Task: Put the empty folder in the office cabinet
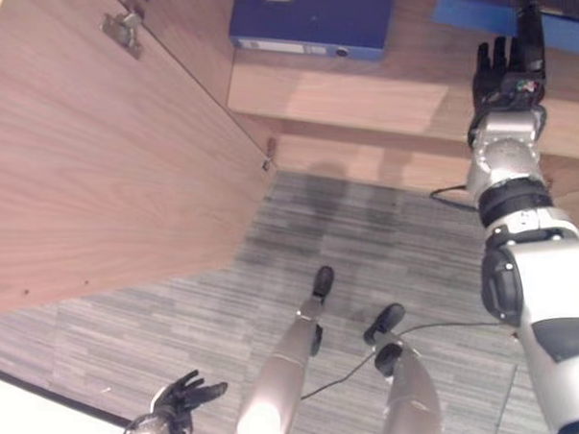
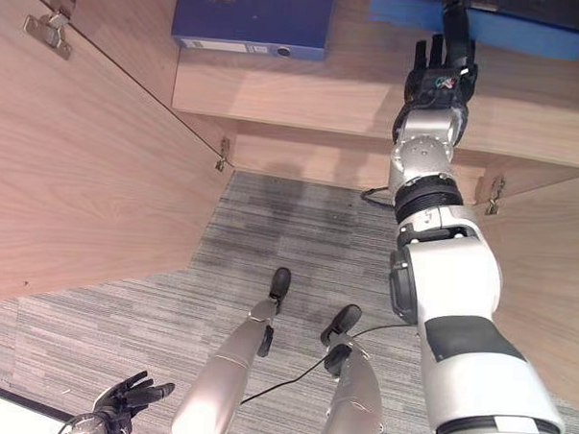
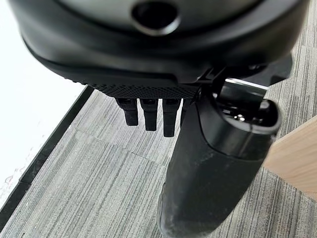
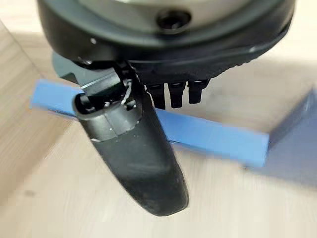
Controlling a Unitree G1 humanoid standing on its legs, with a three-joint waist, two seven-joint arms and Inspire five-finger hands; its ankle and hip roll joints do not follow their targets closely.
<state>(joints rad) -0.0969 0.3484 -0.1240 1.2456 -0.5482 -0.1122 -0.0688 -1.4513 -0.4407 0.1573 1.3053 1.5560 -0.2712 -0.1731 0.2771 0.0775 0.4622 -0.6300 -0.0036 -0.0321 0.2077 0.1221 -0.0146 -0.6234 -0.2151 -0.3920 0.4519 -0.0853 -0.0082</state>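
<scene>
A light blue folder (image 1: 567, 32) lies flat on the cabinet's wooden shelf (image 1: 371, 100), at the far right. My right hand (image 1: 507, 78) reaches up to the shelf with its fingers straight, their tips at the folder's near edge. In the right wrist view the folder (image 4: 213, 139) lies just past the hand's fingers and thumb (image 4: 133, 148), and nothing is clasped. My left hand (image 1: 181, 400) hangs low over the carpet with fingers spread and holds nothing.
A dark blue binder (image 1: 313, 16) lies on the same shelf to the left, with bare shelf between it and the folder. The open cabinet door (image 1: 100, 161) stands at the left, another door (image 2: 547, 257) at the right. Grey carpet (image 1: 384, 250) lies below.
</scene>
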